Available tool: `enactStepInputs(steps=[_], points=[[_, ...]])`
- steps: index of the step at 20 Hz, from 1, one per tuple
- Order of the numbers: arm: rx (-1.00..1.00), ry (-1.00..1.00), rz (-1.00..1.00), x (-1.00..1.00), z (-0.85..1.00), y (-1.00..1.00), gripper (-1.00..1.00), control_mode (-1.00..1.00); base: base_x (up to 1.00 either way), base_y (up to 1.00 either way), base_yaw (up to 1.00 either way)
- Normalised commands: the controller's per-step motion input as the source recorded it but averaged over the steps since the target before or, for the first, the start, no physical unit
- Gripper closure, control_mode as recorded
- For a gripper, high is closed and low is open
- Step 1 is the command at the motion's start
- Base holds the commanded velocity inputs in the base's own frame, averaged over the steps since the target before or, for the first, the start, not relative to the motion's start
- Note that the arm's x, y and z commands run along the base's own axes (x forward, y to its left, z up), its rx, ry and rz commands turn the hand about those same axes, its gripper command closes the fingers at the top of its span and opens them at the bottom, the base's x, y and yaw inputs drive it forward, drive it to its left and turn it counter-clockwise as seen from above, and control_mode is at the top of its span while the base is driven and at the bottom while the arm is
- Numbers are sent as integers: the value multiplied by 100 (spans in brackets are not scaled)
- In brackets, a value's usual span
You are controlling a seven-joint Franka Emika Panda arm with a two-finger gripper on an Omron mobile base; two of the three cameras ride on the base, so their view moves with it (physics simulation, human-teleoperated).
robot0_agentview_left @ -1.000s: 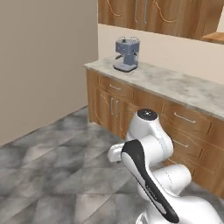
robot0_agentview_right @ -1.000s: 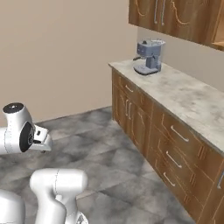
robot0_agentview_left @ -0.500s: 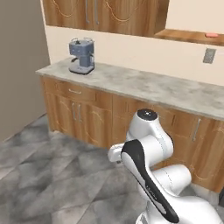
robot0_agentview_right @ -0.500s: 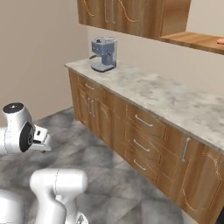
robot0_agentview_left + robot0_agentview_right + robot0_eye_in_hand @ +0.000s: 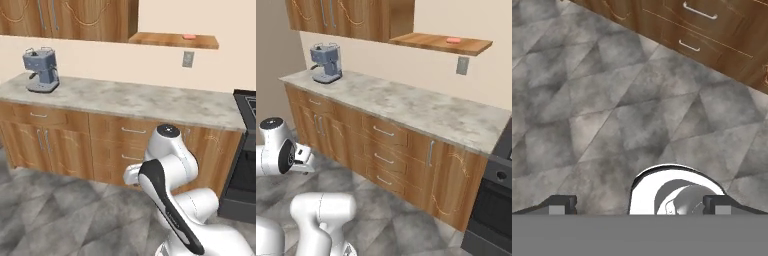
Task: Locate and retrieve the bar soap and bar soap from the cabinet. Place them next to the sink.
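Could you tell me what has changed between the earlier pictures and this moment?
The base has driven or turned, so the whole scene has shifted: the coffee machine slid toward the left of both base views, and the open shelf with a pink bar soap and the oven came into view. The arm stays folded, with the gripper open over the floor.

Even, diffuse rendered light is filling all three views, bright with no glare. No clear shadow is sitting under the shelf board (image 5: 442, 43) or the wall cabinet (image 5: 70, 19), but the countertop (image 5: 406, 102) overhang is darkening the drawer fronts (image 5: 127, 131). Everything is looking slightly soft and low-res, floor tiles (image 5: 622, 110) a bit smeared, with no edge distortion showing.
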Motion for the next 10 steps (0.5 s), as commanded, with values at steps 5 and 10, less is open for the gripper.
enactStepInputs(steps=[5, 10], points=[[0, 0, 0, 0, 0, 0, -100, 100, 38, -31, -19], [0, 0, 0, 0, 0, 0, -100, 100, 15, -36, -27]])
